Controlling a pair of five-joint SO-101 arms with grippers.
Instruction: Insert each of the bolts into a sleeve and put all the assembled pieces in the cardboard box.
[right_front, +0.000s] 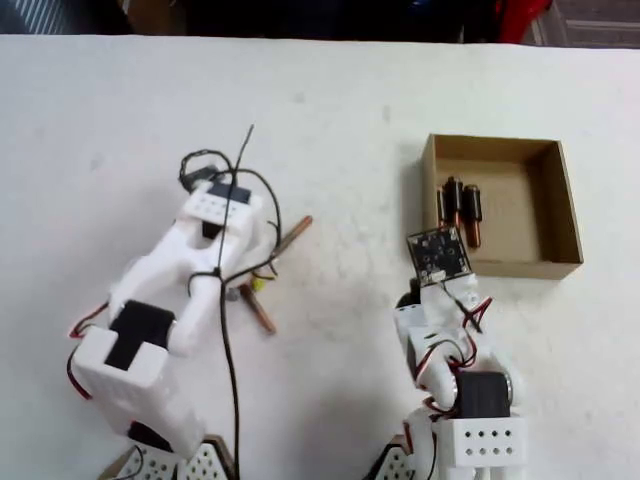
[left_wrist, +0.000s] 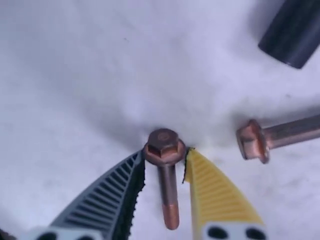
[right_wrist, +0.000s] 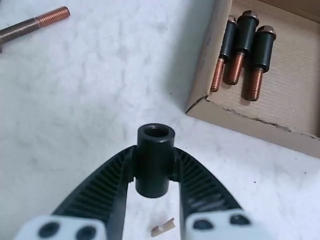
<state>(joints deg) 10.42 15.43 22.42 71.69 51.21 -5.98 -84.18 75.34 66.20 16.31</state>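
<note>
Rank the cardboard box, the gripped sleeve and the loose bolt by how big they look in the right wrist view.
1. Cardboard box, clearly largest.
2. Sleeve, held in the right gripper.
3. Loose bolt.
The last two are unsure: the sleeve is nearest the camera, the bolt is cut off.

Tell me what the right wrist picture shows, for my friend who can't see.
The right gripper holds a black sleeve, its open hole facing the camera, over the white table. Beside it, a cardboard box holds three bolts already in sleeves, and one bare bolt lies farther off.
</note>
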